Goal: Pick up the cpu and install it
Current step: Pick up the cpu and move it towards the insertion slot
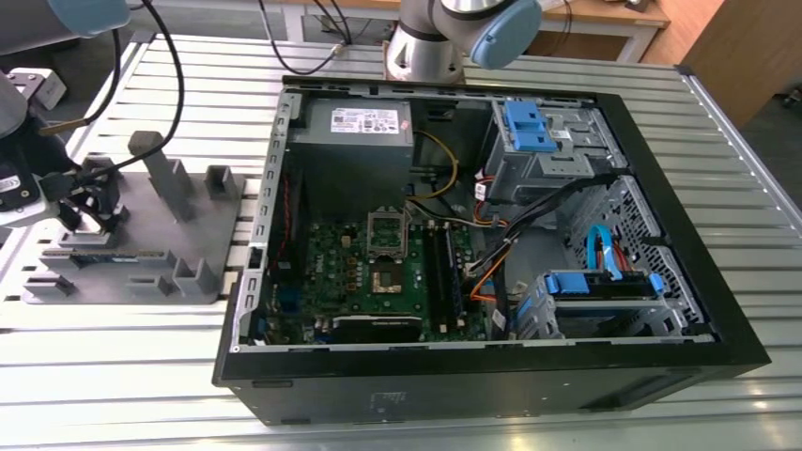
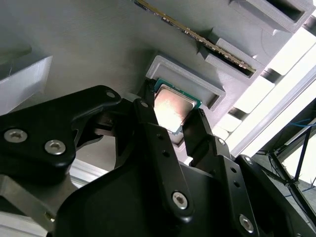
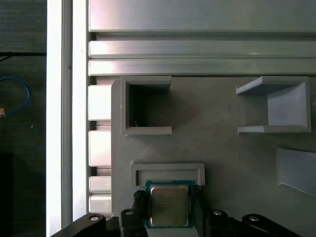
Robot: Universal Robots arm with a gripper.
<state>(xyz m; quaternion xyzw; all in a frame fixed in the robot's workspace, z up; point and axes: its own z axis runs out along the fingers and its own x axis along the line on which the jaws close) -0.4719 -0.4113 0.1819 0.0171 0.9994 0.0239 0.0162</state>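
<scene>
You are working on a slatted metal bench (image 1: 126,376), with wooden furniture (image 1: 739,47) behind it. The biggest thing on it is an open black computer case (image 1: 501,399) lying on its side, its green motherboard (image 1: 338,272) facing up. Just beside the case, on the exterior view's left, lies the grey tray (image 1: 201,235) with its upright blocks.

Your arm (image 1: 433,52) has its base beyond the case, well apart from the tray. Its wrist reaches in over the end of the tray farthest from the case, with the gripper (image 1: 88,202) pointing straight down at the tray.

In both wrist views the cpu (image 3: 169,205) (image 2: 173,111) sits at the shallow three-walled pocket in the tray (image 3: 222,148), silver top up. Your fingers (image 3: 139,202) are closed in on it, one black tip against each of two opposite edges. You cannot tell whether the chip has left the tray's floor.
</scene>
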